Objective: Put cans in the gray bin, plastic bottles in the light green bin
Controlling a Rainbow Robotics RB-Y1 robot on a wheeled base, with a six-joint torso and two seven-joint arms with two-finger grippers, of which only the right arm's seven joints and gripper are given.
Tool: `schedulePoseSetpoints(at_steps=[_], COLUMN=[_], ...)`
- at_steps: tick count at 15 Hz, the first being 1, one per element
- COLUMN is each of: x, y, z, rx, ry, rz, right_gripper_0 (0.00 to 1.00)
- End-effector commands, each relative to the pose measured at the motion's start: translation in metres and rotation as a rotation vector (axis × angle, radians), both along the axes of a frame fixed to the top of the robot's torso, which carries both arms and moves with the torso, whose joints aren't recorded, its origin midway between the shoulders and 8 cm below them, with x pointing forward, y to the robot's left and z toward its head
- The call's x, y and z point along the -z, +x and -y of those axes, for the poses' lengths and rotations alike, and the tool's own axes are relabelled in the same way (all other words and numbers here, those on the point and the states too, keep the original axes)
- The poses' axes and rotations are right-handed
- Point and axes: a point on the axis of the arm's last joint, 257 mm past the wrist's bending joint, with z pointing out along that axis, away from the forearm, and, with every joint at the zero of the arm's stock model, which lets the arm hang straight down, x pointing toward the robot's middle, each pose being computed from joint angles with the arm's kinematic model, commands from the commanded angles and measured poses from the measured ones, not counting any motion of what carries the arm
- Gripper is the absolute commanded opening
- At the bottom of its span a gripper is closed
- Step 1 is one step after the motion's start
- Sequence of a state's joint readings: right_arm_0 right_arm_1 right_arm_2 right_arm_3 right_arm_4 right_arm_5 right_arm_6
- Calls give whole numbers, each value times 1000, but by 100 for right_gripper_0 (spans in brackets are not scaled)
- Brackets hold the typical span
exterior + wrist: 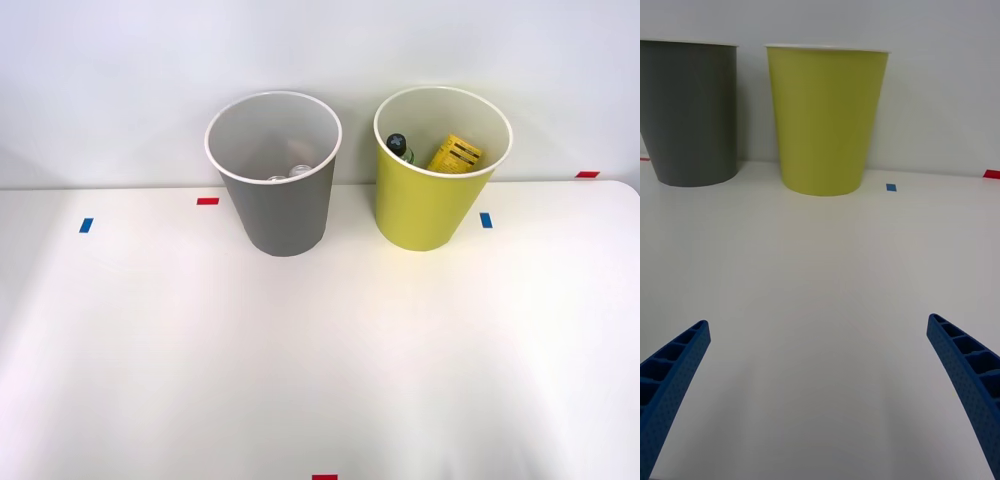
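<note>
Judging by the bare tabletop (320, 360), the sorting looks finished, so the step in hand is likely just to keep the arm back and low, well short of both bins so neither gets nudged. The gray bin (274, 190) stands upper centre of the front view with silver tops of the cans (291, 173) just showing at its bottom. The light green bin (440, 190) stands to its right in the frame, holding the plastic bottles: a clear one with a dark cap (400, 146) and a yellow ribbed one (456, 153). The hand (820, 390) is spread wide, blue fingers (674, 371) far apart, gripping nothing and touching nothing, facing the bins
</note>
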State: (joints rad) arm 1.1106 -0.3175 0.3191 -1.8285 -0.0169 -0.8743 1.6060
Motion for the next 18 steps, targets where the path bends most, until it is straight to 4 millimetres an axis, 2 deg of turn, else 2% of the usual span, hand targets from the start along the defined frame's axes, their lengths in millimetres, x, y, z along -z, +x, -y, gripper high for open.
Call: schedulePoseSetpoints(at_steps=[1,18], x=[0,0], y=[0,0], z=[0,0], rx=[0,0], ry=[0,0], rz=[0,0], right_gripper_0=[100,100])
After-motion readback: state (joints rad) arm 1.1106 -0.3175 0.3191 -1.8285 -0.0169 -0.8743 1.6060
